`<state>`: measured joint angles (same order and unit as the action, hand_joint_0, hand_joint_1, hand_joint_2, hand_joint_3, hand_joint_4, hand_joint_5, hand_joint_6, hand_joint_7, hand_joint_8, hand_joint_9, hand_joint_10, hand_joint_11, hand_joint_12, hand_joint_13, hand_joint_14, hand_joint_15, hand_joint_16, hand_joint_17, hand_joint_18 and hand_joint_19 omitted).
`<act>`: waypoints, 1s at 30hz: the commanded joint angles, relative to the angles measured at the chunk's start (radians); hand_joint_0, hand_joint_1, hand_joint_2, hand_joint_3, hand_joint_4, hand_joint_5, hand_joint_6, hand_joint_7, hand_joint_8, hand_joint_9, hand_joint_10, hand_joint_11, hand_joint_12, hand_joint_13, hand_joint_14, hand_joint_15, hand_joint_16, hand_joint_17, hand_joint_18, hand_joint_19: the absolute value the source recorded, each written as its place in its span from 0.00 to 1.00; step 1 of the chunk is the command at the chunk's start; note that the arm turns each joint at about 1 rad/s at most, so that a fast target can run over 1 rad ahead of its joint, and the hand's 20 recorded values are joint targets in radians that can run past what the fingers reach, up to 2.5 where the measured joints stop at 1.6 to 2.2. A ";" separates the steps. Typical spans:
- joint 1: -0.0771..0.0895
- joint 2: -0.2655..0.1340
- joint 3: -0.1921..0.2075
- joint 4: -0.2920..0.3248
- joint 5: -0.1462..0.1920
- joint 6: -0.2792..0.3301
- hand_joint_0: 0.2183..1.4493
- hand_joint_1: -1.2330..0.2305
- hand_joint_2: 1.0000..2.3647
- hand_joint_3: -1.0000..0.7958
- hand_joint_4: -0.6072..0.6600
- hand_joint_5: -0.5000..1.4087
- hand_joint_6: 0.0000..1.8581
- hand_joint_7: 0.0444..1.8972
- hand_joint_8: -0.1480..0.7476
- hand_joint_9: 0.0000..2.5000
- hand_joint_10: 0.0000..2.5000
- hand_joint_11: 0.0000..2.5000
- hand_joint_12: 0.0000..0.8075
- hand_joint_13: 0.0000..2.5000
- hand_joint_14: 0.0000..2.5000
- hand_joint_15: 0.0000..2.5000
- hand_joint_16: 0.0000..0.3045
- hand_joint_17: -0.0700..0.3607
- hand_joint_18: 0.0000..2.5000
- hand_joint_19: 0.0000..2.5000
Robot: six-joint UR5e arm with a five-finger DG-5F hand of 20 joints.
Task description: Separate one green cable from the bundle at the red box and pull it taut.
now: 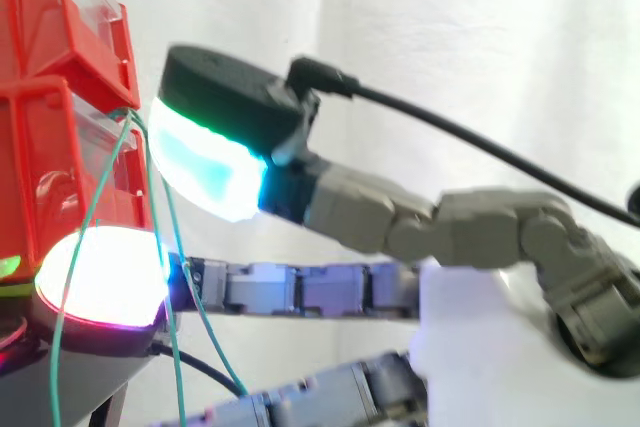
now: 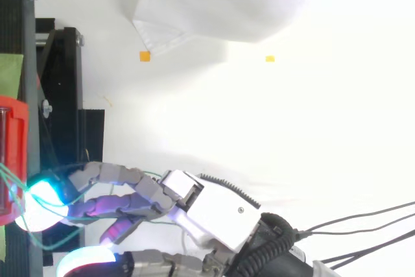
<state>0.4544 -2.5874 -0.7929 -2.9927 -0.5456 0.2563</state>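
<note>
- Robot hand (image 2: 214, 215) reached in with its fingers stretched out nearly straight. The glowing pads (image 1: 205, 162) sat right at the front of the red box (image 1: 40, 147).
- State: open, no pinch made. In the side view the upper cyan pad and the lower white pad were apart, with a gap between them.
- The green cable bundle (image 1: 133, 125) came out at the box corner just ahead of the upper pad. It hung down through that gap and on below the robot hand.
- A few loose strands showed: one curved toward the box side of the lower pad, and the others dropped under the fingers. Couldn't tell whether any strand actually touched a pad.
- The top view agreed: fingertips at the box edge, with green loops lying slack around and under them.
- Step, my read: singling out one strand. Nothing gripped and nothing taut, so the task was early.
- Next move needs the pads to close on exactly one strand, near where it leaves the box. Then draw back away from the box until the slack goes.
- Risk: the strands ran close together in the gap, so closing there could easily catch two. Thin cable could also slip off the rounded pads.
</note>
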 commanded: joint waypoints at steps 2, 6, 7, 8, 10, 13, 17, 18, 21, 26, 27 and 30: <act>0.020 0.000 -0.012 -0.032 -0.007 0.064 0.15 0.42 0.00 0.28 0.53 0.14 0.27 0.35 0.55 0.26 0.00 0.12 0.52 0.23 0.01 0.15 0.30 0.65 0.34 0.21; 0.027 0.000 -0.023 -0.029 -0.016 0.077 0.16 0.42 0.00 0.28 0.53 0.14 0.27 0.35 0.55 0.26 0.00 0.12 0.52 0.23 0.00 0.15 0.30 0.65 0.34 0.21; 0.029 0.000 -0.025 -0.026 -0.017 0.080 0.16 0.42 0.00 0.28 0.53 0.14 0.27 0.35 0.55 0.26 0.00 0.12 0.52 0.23 0.00 0.15 0.30 0.65 0.34 0.21; 0.029 0.000 -0.025 -0.026 -0.017 0.080 0.16 0.42 0.00 0.28 0.53 0.14 0.27 0.35 0.55 0.26 0.00 0.12 0.52 0.23 0.00 0.15 0.30 0.65 0.34 0.21; 0.032 0.000 -0.025 -0.029 -0.017 0.083 0.16 0.42 0.00 0.28 0.53 0.14 0.27 0.35 0.55 0.26 0.00 0.12 0.52 0.23 0.01 0.15 0.30 0.64 0.34 0.21; 0.035 0.001 -0.025 -0.040 -0.017 0.083 0.16 0.41 0.00 0.28 0.53 0.14 0.27 0.35 0.54 0.26 0.00 0.12 0.51 0.23 0.00 0.15 0.30 0.64 0.34 0.21; 0.040 0.006 -0.025 -0.058 -0.028 0.107 0.17 0.38 0.00 0.28 0.53 0.14 0.27 0.35 0.54 0.26 0.00 0.12 0.51 0.23 0.01 0.15 0.29 0.63 0.33 0.22; 0.043 0.007 -0.025 -0.075 -0.040 0.124 0.17 0.38 0.00 0.28 0.53 0.14 0.27 0.35 0.54 0.26 0.00 0.13 0.50 0.23 0.01 0.15 0.29 0.63 0.33 0.22; 0.043 0.010 -0.025 -0.101 -0.059 0.147 0.18 0.35 0.00 0.28 0.53 0.14 0.27 0.35 0.54 0.28 0.01 0.18 0.50 0.26 0.01 0.20 0.28 0.61 0.33 0.23; 0.043 0.009 -0.046 -0.147 -0.097 0.212 0.18 0.34 0.00 0.28 0.55 0.15 0.27 0.36 0.55 0.38 0.01 0.33 0.51 0.37 0.01 0.37 0.27 0.60 0.37 0.28; 0.041 0.009 -0.051 -0.149 -0.100 0.213 0.18 0.34 0.00 0.28 0.55 0.15 0.27 0.36 0.55 0.38 0.01 0.33 0.51 0.37 0.01 0.37 0.27 0.60 0.37 0.28; 0.038 0.010 -0.069 -0.146 -0.102 0.215 0.17 0.34 0.00 0.28 0.55 0.15 0.27 0.35 0.56 0.38 0.01 0.34 0.52 0.37 0.01 0.37 0.28 0.61 0.37 0.27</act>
<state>0.4952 -2.5776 -0.8449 -3.1363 -0.6425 0.4636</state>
